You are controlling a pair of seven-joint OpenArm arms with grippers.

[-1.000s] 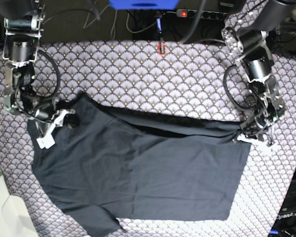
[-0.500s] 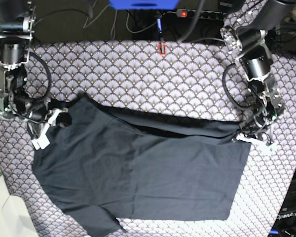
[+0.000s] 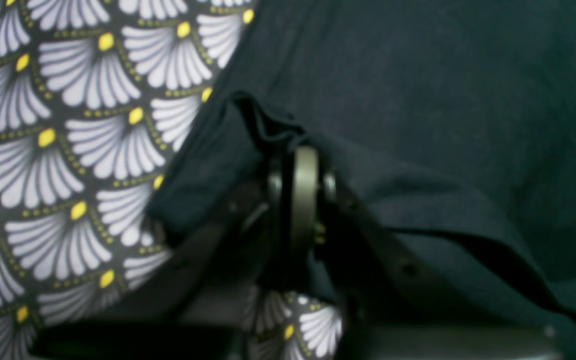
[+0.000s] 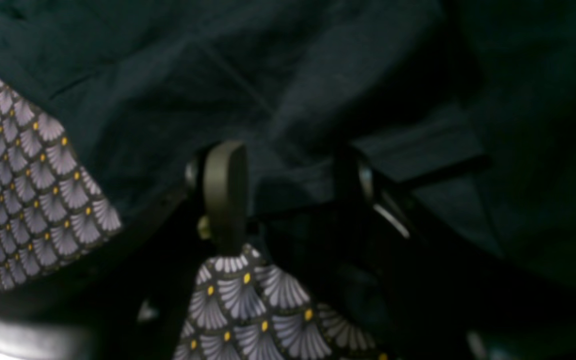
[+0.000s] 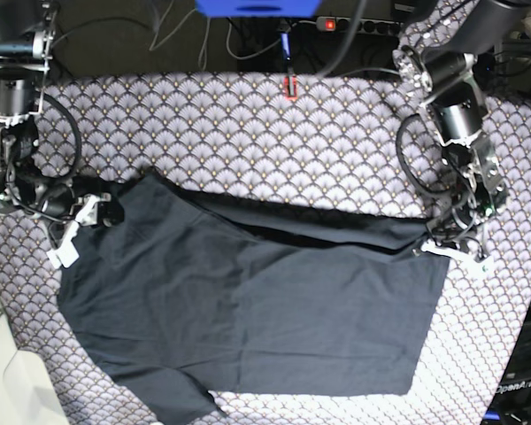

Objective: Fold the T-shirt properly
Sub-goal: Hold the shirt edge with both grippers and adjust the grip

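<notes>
T-shirt (image 5: 265, 310), dark and unprinted, lies spread across the tablecloth (image 5: 239, 133), filling the lower middle of the base view. Its upper edge is folded over in a long, narrow band that slopes down towards 4 o'clock, and a sleeve reaches out towards 7 o'clock.

The left gripper (image 3: 295, 165) is closed, with a pinch of the shirt's fabric between its fingertips. In the base view it is at the shirt's corner at about 3 o'clock, with most of the garment stretching from 7 to 9 o'clock of it. In its wrist view, the broad cloth spreads from 12 round to 4 o'clock of the fingertips, a smaller flap points to 8 o'clock, and patterned tablecloth shows beyond from 8 to 11.

The right gripper (image 4: 290, 175) stands wide, its fingers apart and creased shirt fabric visible between them; whether they touch it, I cannot tell. In the base view it is over the shirt's corner at about 10 o'clock, with the main spread from 3 to 6 o'clock of it. Its wrist view shows tablecloth at 6 o'clock and again towards 9.
</notes>
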